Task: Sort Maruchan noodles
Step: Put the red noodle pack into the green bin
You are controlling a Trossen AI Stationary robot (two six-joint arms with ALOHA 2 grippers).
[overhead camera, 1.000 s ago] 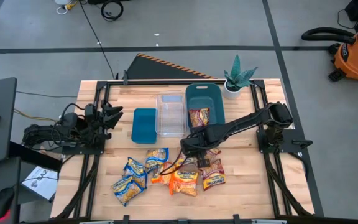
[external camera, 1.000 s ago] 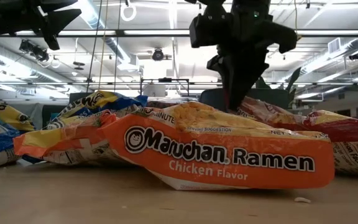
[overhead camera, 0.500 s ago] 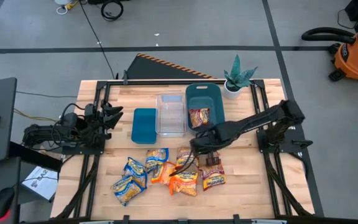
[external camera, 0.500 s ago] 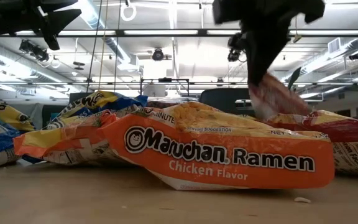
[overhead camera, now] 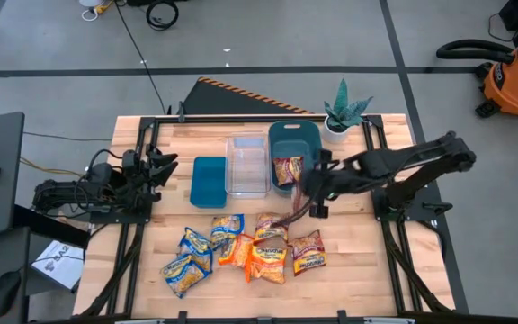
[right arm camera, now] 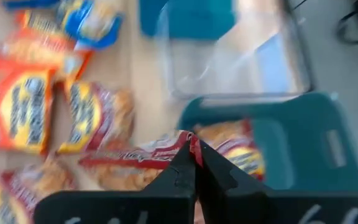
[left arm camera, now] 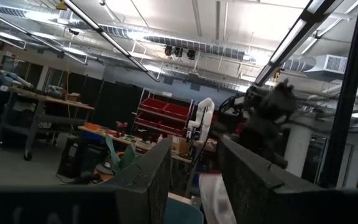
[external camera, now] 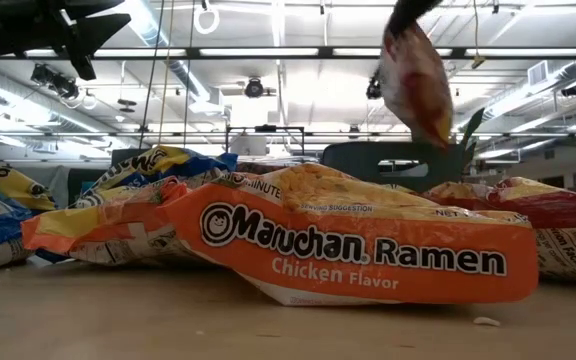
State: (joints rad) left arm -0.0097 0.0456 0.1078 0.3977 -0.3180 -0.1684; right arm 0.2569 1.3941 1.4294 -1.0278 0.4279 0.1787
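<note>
Work surface: a light wooden table point(overhead camera: 349, 261) on a grey concrete floor. Nearest the front edge lies the loose pile of Maruchan packets: blue-and-yellow packets point(overhead camera: 190, 255) to the left, orange packets point(overhead camera: 266, 259) in the middle, one dark red packet point(overhead camera: 308, 253) on the right.

Above the pile, the right gripper point(overhead camera: 311, 200) is clamped on the edge of another dark red packet, the lifted packet point(overhead camera: 286, 219), which hangs clear of the table, just in front of the teal bin point(overhead camera: 308, 135).

Farther back stand a small blue bin, a clear bin point(overhead camera: 247, 165) and the teal bin, which already holds a dark red packet point(overhead camera: 288, 168). A potted plant point(overhead camera: 343, 112) sits at the back right corner.

The left gripper point(overhead camera: 163, 167) waits at the table's left edge, its fingers parted.

Only the low view shows an orange packet's lettering, "Chicken Flavor", and the lifted packet dangling against the ceiling lights. Only the right wrist view shows the fingers point(right arm camera: 219, 177) pinched together on the packet's rim.
</note>
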